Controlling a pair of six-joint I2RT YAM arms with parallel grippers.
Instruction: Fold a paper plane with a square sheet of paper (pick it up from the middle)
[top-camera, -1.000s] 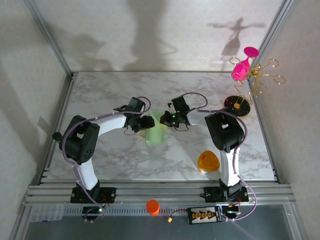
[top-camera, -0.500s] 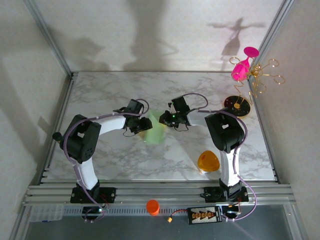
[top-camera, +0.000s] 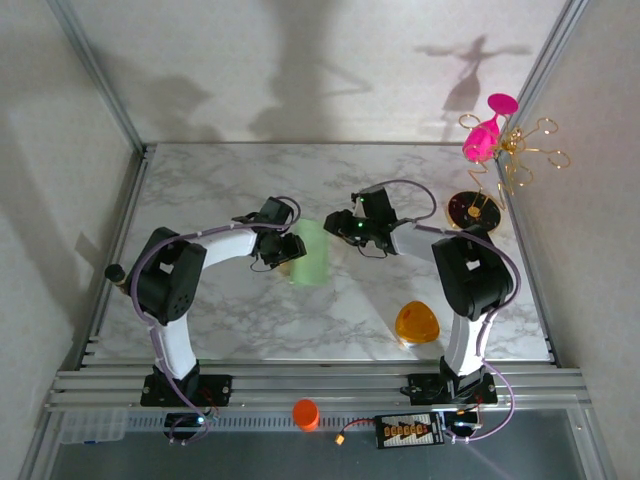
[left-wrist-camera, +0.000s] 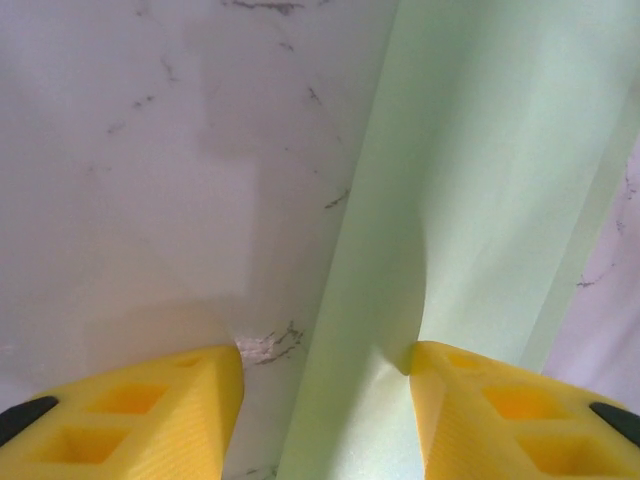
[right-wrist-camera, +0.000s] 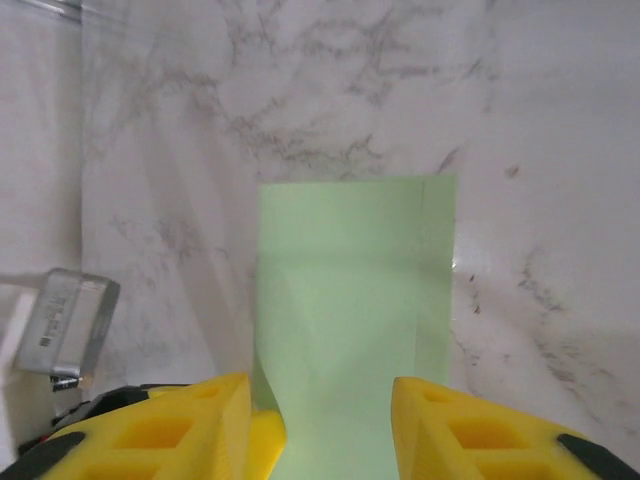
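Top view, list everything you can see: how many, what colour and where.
paper: 1, pale green, folded narrow, table centre
triangle: 1, orange, table front right
glass: 1, pink, on the stand
stand: 1, gold wire, dark round base, table's far right
cup: 1, orange, front rail, centre
box: 1, clear, front rail, left
table: 1, white marble
left gripper: 1, yellow fingers, open, astride paper's left edge
right gripper: 1, yellow fingers, open, at paper's right
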